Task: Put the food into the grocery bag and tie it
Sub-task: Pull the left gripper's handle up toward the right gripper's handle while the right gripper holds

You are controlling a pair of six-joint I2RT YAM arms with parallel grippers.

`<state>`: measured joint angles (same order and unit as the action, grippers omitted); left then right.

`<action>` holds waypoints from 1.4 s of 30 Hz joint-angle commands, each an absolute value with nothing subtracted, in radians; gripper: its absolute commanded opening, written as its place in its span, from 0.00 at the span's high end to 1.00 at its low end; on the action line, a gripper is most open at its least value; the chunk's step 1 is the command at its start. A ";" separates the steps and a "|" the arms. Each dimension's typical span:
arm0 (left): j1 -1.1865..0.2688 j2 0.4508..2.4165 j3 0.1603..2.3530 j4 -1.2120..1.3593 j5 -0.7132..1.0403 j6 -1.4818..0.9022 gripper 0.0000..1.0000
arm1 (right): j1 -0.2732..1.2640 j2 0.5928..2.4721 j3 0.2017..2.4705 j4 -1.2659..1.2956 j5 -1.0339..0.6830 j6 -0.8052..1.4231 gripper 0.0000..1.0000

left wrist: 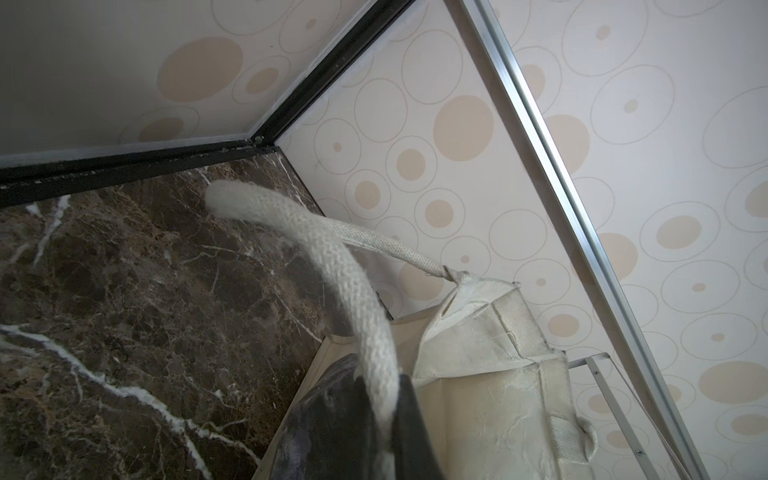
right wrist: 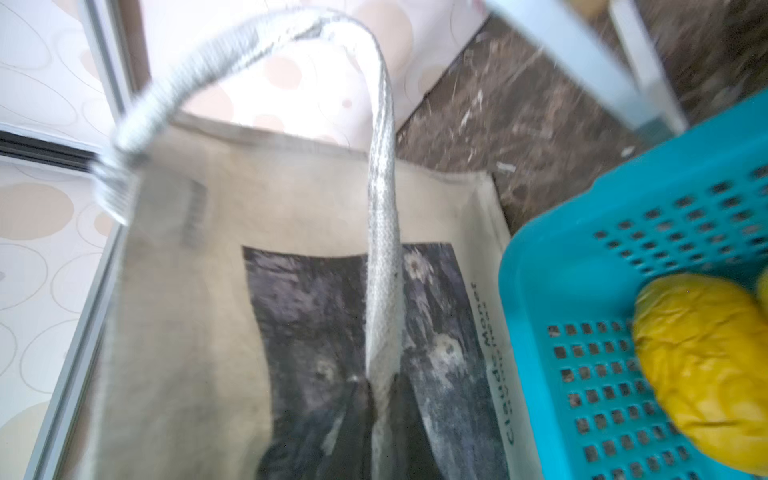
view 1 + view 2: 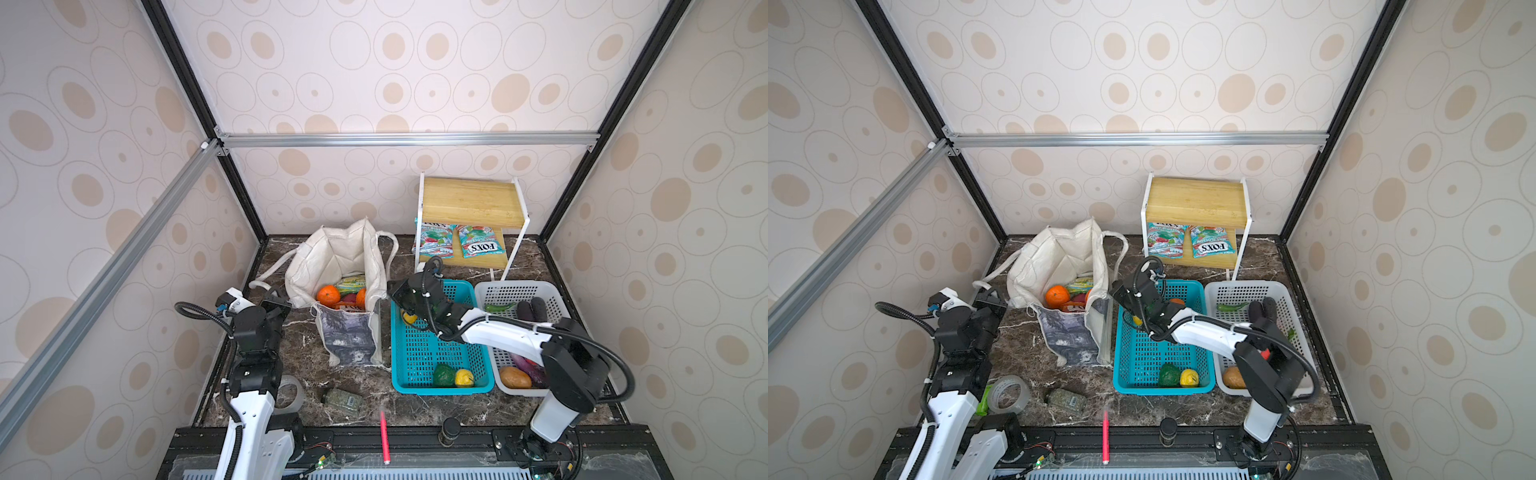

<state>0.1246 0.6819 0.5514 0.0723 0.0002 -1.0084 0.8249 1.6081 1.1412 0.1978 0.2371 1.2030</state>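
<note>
since food (image 3: 328, 295) already sits inside the grocery bag (image 3: 336, 257), my left claw (image 3: 274, 300) pinches the left handle (image 1: 332, 257) beside it. my right claw (image 2: 380, 390) pinches the right handle (image 2: 382, 208), presumably for tying.

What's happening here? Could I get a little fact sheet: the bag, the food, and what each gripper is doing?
Bag: grocery bag, standing open on the marble table
Inside bag: orange, green packet, other food partly hidden
Left gripper: shut on left handle
Right gripper: shut on right handle
Outside bag: yellow fruit and green item in teal basket; two snack packets on shelf
Handles: apart, not yet tied
</note>
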 commanded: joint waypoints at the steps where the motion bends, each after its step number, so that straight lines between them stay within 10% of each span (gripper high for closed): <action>1: 0.128 0.682 0.612 0.064 -0.008 -0.893 1.00 | 0.828 1.536 1.188 0.013 0.346 1.005 1.00; 10: 0.082 0.830 0.790 0.037 0.152 -0.700 0.98 | 0.879 1.563 1.491 -0.311 0.431 0.613 1.00; 24: -0.263 0.974 0.961 -0.058 0.130 -0.412 0.65 | 0.896 1.574 1.449 -0.209 0.324 0.556 1.00; 35: -0.395 1.065 1.083 -0.137 0.146 -0.327 0.82 | 0.907 1.558 1.368 -0.025 0.154 0.460 1.00; 42: -0.418 1.118 1.161 -0.243 0.313 -0.304 0.68 | 0.907 1.577 1.343 0.020 0.150 0.430 1.00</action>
